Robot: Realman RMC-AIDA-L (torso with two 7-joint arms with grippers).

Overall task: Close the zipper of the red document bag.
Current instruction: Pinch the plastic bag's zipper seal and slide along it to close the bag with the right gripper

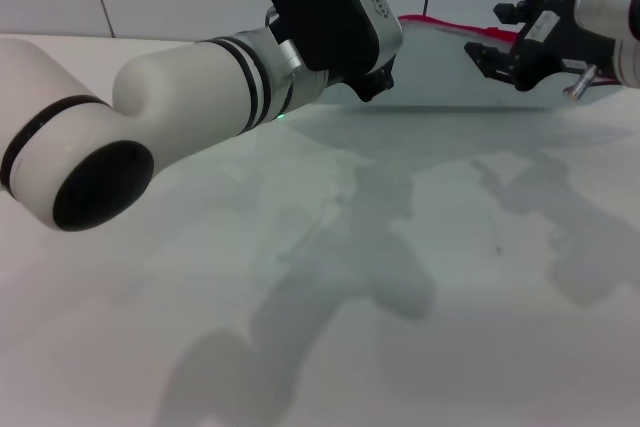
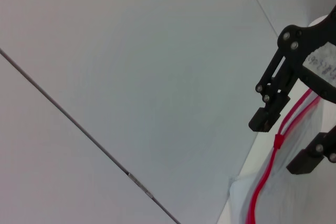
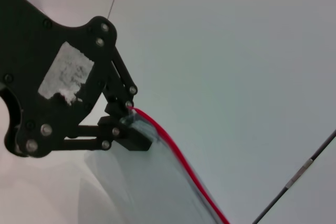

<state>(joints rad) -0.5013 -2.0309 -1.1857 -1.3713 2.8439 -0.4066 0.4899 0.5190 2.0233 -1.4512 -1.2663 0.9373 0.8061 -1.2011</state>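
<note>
The red document bag is held up off the table at the far centre, a translucent pale sheet with the red zipper along its top edge. My left gripper is shut on the bag's left corner. In the right wrist view its fingers pinch the corner where the zipper ends. My right gripper is open at the zipper's right part. In the left wrist view its two fingers straddle the red strip, with the slider between them, not touching either.
My left forearm reaches across the left of the head view and hides the bag's left part. The white table lies below both arms. A pale wall with a thin dark seam stands behind.
</note>
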